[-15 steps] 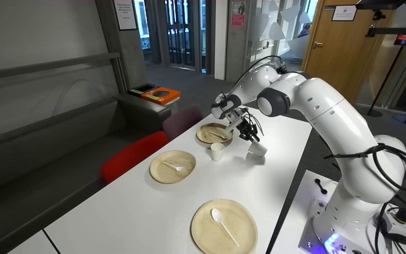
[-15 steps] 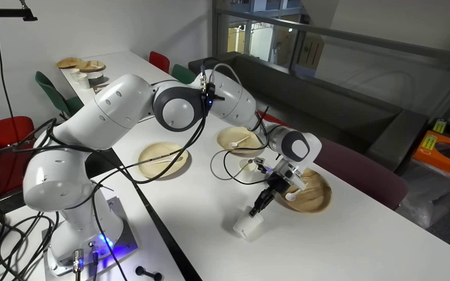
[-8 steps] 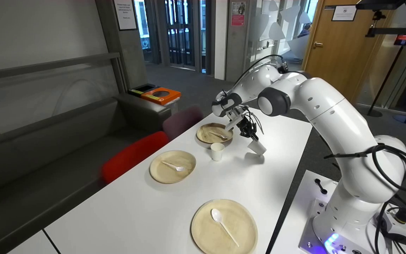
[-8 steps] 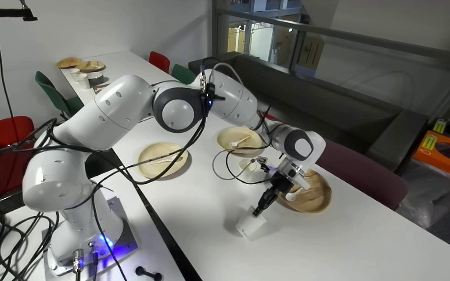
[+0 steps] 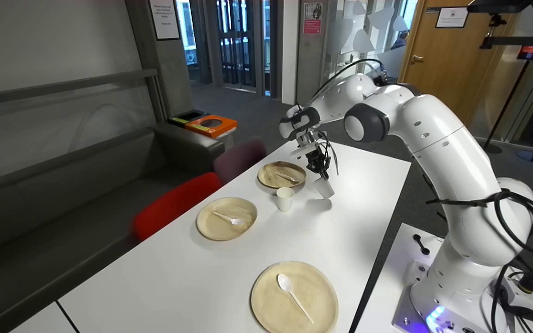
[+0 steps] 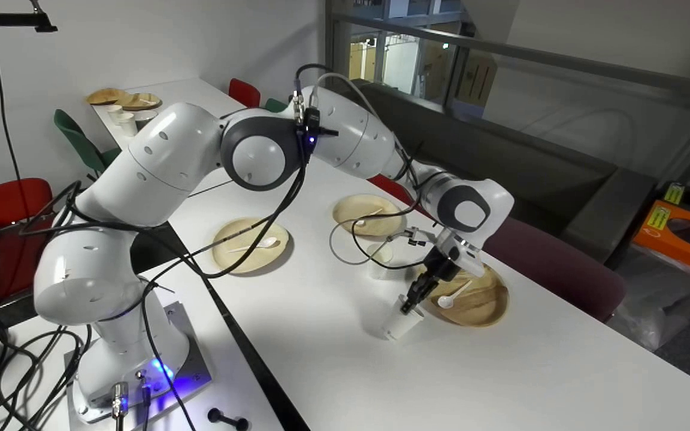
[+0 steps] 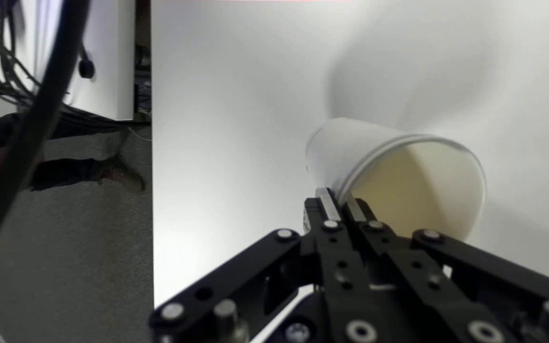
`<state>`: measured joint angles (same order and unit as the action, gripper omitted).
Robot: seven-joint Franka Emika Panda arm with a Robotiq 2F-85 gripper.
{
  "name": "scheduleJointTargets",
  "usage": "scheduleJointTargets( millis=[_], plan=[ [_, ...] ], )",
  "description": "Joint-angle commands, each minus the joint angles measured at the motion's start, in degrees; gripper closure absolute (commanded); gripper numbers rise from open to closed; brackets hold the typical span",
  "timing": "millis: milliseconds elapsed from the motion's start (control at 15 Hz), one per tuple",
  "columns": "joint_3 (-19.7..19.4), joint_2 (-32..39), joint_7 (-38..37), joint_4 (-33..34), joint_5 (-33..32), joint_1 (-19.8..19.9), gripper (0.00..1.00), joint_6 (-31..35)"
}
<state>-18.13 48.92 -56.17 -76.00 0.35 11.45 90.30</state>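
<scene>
My gripper (image 7: 340,200) is shut on the rim of a white paper cup (image 7: 422,190). In the wrist view one finger is outside the cup wall and one is inside. The cup hangs tilted above the white table, apart from its shadow; it shows in both exterior views (image 5: 324,188) (image 6: 402,320). A second white cup (image 5: 285,199) stands upright near it, partly behind cables in an exterior view (image 6: 381,269). A brown wooden plate (image 5: 271,171) with a white spoon (image 5: 286,176) lies beside the gripper; the plate also shows in an exterior view (image 6: 483,311).
Two more pale plates (image 5: 215,226) (image 5: 271,300), each with a white spoon, lie on the table (image 5: 192,286). A red chair (image 5: 176,203) and a purple chair (image 5: 238,157) stand at its edge, before a grey sofa (image 5: 86,194). Cables (image 6: 273,221) hang from the arm.
The arm has lifted and carried the held cup towards the brown plate and the upright cup. The held cup has tilted a little more upright. Plates and standing cup have not moved.
</scene>
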Motion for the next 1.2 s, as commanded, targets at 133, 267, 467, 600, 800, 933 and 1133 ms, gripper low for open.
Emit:
scheduleJointTargets(
  millis=[133, 267, 467, 600, 800, 933, 1133],
  plan=[
    [1.14, -11.11, -1.93, -15.24, 6.66, 0.3, 0.99, 18.22],
    [1.17, -13.31, -1.82, -20.48, 8.2, -0.14, 0.99, 26.5],
    [0.99, -16.62, -1.66, -28.0, 8.05, -1.27, 0.99, 36.09],
    [0.96, -18.71, -1.71, -32.76, 7.63, -1.97, 0.99, 40.93],
    [1.04, -21.56, -1.14, -37.91, 7.86, -2.23, 0.99, 45.18],
    [1.04, -23.21, -0.89, -40.9, 7.91, -2.34, 0.99, 47.75],
    [1.1, -25.19, -0.4, -44.75, 8.27, -2.31, 0.99, 50.78]
  ],
)
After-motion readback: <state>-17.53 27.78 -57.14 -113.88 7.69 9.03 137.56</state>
